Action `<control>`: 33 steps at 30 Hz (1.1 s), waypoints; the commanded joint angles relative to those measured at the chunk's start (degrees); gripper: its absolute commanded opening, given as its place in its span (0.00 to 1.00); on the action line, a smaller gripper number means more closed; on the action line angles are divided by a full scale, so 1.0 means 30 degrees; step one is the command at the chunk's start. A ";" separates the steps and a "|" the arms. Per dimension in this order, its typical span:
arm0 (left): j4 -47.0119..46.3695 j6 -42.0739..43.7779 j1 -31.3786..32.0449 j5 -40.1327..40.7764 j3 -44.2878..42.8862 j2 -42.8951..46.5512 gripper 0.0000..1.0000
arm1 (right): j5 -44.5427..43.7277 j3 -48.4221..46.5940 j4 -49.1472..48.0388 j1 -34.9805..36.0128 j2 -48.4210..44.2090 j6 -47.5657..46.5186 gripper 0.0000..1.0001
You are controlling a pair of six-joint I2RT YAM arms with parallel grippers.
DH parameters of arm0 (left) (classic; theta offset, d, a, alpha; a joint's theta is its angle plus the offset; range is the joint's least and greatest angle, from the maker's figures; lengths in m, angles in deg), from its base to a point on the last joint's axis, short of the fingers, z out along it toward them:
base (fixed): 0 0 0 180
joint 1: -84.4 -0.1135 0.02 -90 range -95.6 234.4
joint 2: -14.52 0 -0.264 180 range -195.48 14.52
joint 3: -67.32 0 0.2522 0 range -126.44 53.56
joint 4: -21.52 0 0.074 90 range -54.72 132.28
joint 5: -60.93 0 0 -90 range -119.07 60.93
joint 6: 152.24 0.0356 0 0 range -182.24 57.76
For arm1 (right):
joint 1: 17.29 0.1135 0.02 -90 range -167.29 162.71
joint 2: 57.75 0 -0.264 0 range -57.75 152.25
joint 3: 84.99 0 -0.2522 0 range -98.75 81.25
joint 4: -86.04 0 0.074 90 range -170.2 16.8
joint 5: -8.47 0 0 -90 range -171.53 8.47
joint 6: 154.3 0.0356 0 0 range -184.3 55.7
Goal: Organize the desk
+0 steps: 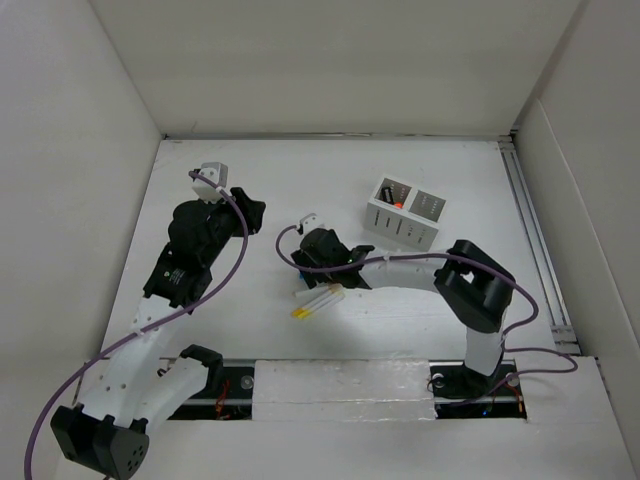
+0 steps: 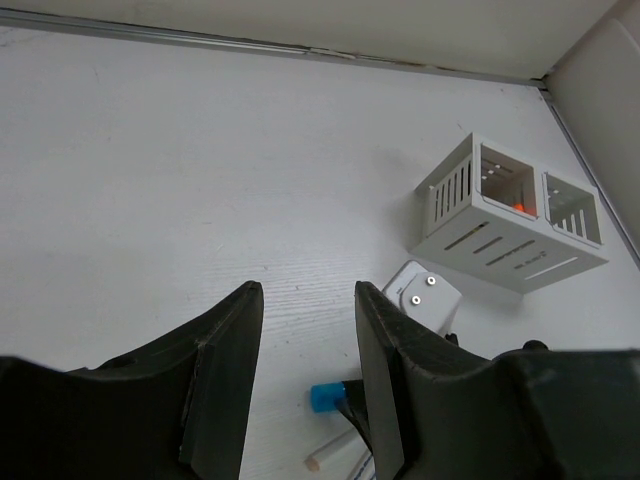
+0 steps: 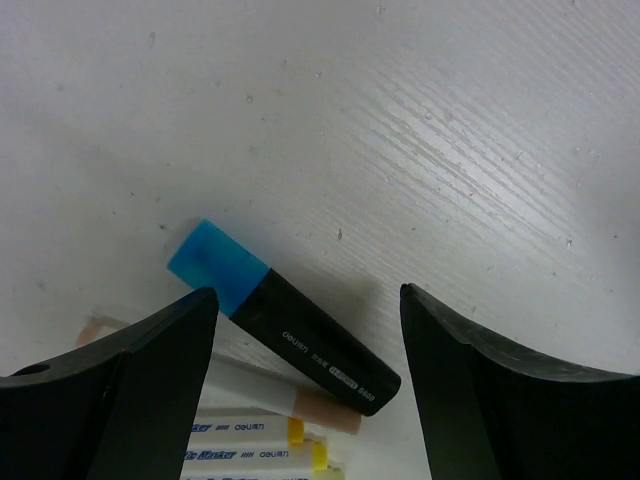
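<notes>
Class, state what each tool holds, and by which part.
Nothing is held: the right tool stands open over the highlighter; the left tool is empty.

robot lab: white panels [image 1: 330, 60] enclose desk [image 1: 250, 170]

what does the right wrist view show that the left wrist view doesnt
Only the right wrist view: the black highlighter at full length with its printed barrel, under the open right gripper, and yellow-banded white markers beside it. Only the left wrist view: the white two-compartment organizer with something orange inside, the back wall and the left gripper. Both: the highlighter's blue cap and the white desk.
</notes>
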 commanded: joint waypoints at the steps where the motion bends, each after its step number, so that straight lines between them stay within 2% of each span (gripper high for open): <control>1: -0.0547 0.0260 0.0031 0.0101 -0.0791 0.0220 0.38 | -0.0112 -0.1080 0.0850 0.0111 0.0361 -0.0637 0.78; 9: -0.0402 0.0260 0.0031 -0.0044 -0.0849 0.0104 0.38 | 0.1499 -0.0524 0.0031 0.0111 -0.0459 -0.1253 0.75; 19: -0.0518 0.0260 0.0031 -0.0163 -0.0616 0.0688 0.38 | 0.0534 -0.2164 -0.0351 -0.0065 0.1386 -0.1986 0.69; 23: -0.0402 0.0231 0.0031 -0.0190 -0.0703 0.0572 0.38 | 0.0651 -0.2224 -0.0614 -0.0797 0.1651 -0.1986 0.62; 27: -0.0606 0.0231 0.0031 -0.0135 -0.0586 0.0863 0.38 | 0.0622 -0.1874 -0.0790 -0.1644 0.1622 -0.1694 0.48; 32: -0.0547 0.0231 0.0031 -0.0485 -0.0615 0.0717 0.38 | 0.0184 -0.1346 -0.1491 -0.2406 0.1329 -0.1343 0.40; 33: -0.0606 0.0231 0.0031 -0.0456 -0.0586 0.0776 0.38 | -0.0253 -0.1316 -0.1522 -0.2408 0.1299 -0.1081 0.34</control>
